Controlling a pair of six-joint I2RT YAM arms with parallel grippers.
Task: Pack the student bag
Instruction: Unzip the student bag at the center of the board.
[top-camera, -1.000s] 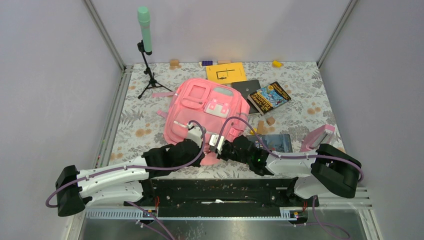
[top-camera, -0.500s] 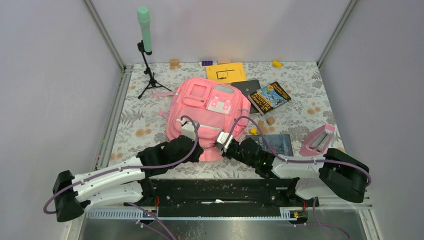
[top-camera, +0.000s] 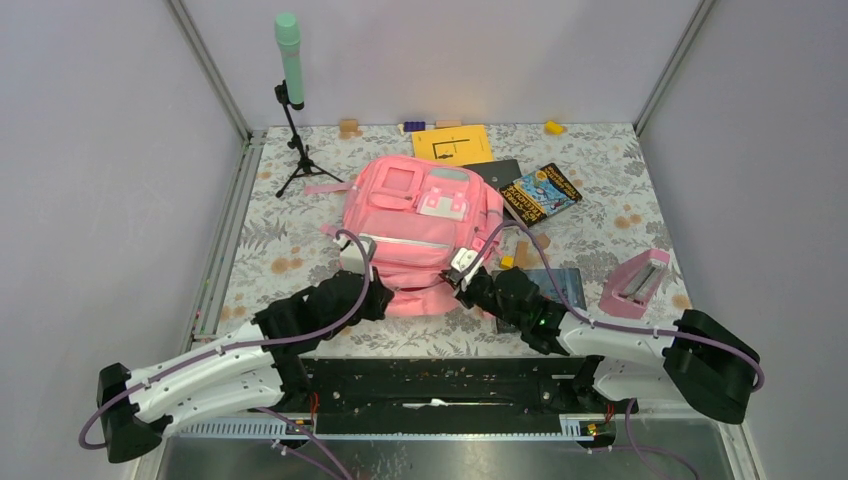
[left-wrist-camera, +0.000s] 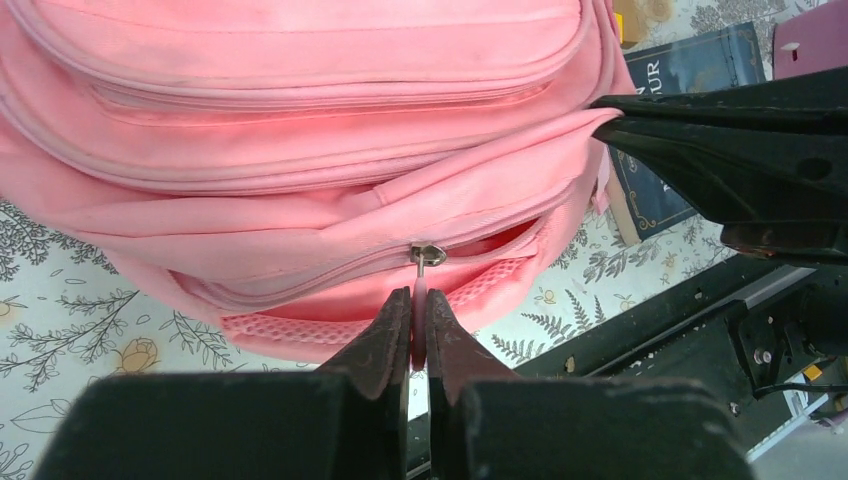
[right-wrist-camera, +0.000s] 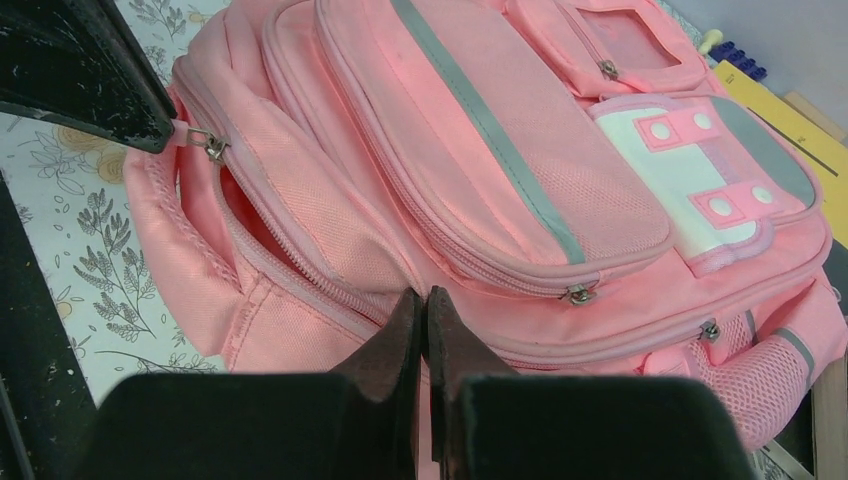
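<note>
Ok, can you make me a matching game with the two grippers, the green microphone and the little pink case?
Things:
1. left gripper
2. right gripper
3. green microphone
4. pink case

Where or how:
A. up on a black tripod
B. pinching the student bag fabric
C. lying far right
D. pinching the zipper pull

Pairs: 1-D, 2-B, 3-A, 4-C

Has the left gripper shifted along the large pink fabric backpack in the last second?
Yes: the left gripper slid leftward, nearer the black tripod.
</note>
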